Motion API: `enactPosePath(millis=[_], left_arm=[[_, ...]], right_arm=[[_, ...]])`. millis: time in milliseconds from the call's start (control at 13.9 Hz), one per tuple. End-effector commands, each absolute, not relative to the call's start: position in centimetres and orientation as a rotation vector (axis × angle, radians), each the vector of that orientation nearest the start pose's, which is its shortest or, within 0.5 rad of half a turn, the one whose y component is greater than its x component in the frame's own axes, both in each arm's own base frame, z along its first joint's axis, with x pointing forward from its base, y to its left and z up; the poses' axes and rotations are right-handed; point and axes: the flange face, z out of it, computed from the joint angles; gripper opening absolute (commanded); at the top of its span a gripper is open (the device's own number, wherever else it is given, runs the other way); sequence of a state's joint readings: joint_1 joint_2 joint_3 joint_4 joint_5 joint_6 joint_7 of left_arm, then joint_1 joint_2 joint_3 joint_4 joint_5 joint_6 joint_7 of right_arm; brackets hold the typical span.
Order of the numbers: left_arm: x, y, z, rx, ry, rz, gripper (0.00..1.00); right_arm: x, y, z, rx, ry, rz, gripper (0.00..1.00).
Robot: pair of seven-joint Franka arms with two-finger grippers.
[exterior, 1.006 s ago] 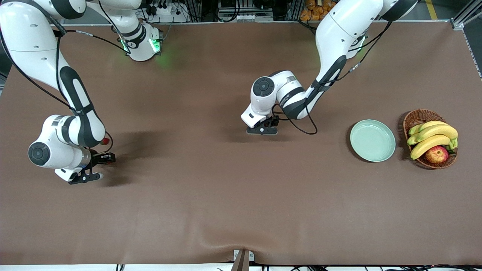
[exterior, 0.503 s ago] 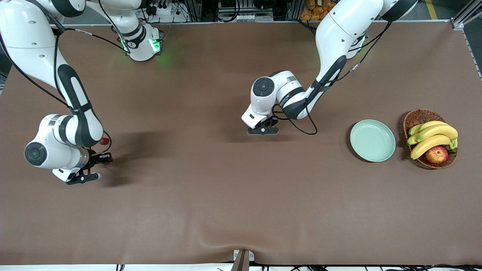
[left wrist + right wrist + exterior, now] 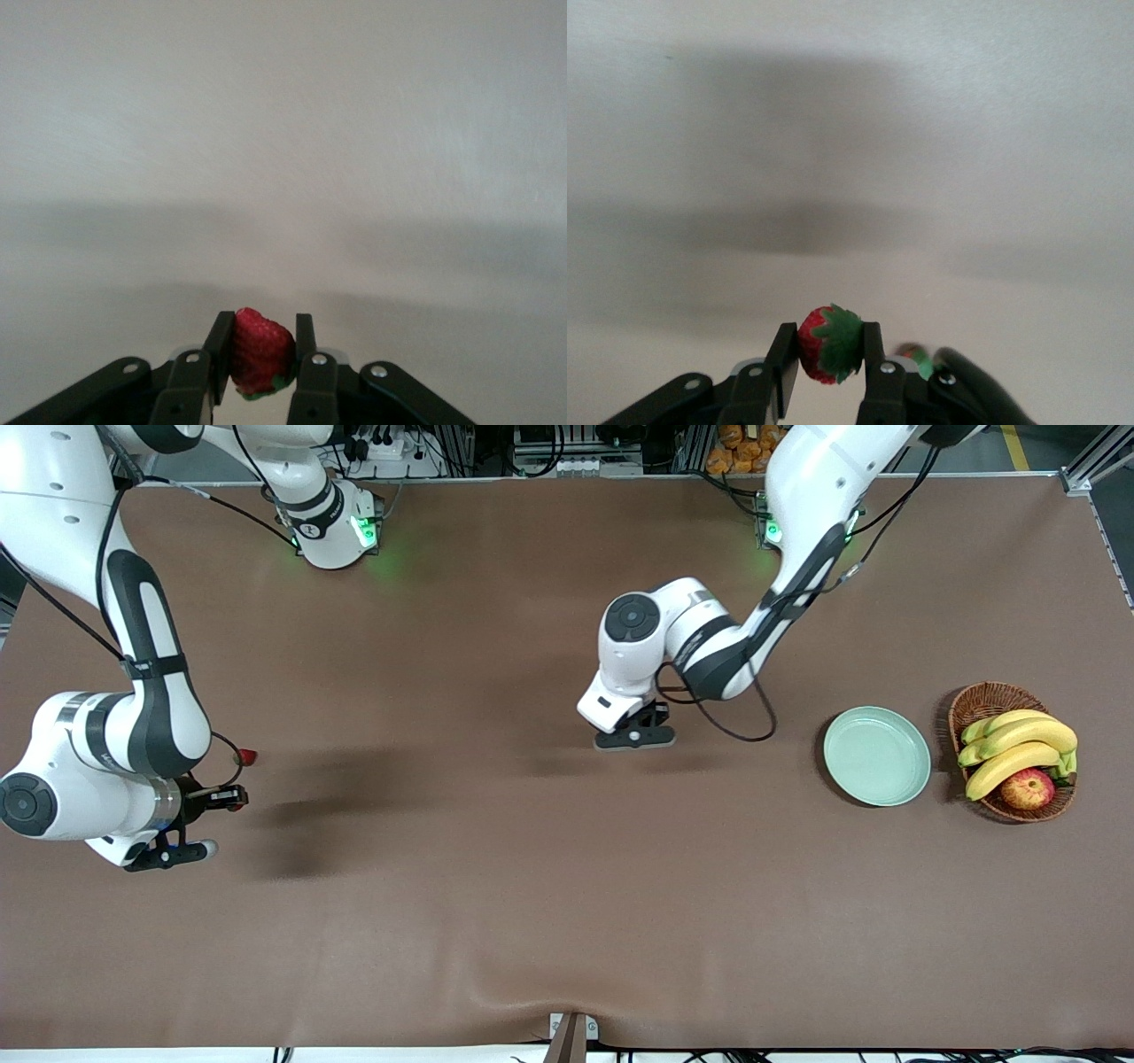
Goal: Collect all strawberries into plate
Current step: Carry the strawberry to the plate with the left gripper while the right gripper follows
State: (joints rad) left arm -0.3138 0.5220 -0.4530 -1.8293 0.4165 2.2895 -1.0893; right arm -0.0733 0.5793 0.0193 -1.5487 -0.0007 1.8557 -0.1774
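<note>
Across the brown table (image 3: 496,886), seen from the front, the left gripper (image 3: 634,737) hangs over mid-table, the mint plate (image 3: 876,756) lying well off toward its arm's end, while the right gripper (image 3: 168,850) hangs near a loose strawberry (image 3: 247,757). Up close on the left wrist, its fingers (image 3: 218,350) pinch a held strawberry (image 3: 260,351). From the right wrist, that gripper (image 3: 829,359) clamps a green-capped strawberry (image 3: 829,343).

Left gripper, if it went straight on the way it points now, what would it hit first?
Probably only the bare tabletop. The left gripper, shut on a strawberry, shows nothing else ahead in its wrist view, though depth is unclear.
</note>
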Motion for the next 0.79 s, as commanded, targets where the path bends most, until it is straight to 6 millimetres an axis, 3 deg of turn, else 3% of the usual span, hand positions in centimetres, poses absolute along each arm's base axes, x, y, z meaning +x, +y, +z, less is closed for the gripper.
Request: enactPosePath(millis=[0,216,359,503,719], left_arm=[[50.6,-38.8,31.7,-3.064,-0.302,-0.154,0.0],[54.3,-33.6,33.8,-3.044,-0.406,-0.154,0.0],[56.7,-29.0,34.1,-3.026,-0.425,-0.141,0.0],[58.8,-23.8,33.9,-3.009,-0.434,-0.111,0.0],[60.4,-16.4,32.9,-2.982,-0.392,-0.004,0.0]], right_arm=[[66.0,1.6,31.8,-3.065,-0.035,0.454,0.0],[65.2,9.4,32.5,-3.055,0.156,0.468,0.0],[64.1,16.3,32.8,-3.046,0.298,0.465,0.0],[63.3,21.1,32.9,-3.02,0.425,0.436,0.0],[60.9,29.3,33.0,-2.948,0.574,0.416,0.01]])
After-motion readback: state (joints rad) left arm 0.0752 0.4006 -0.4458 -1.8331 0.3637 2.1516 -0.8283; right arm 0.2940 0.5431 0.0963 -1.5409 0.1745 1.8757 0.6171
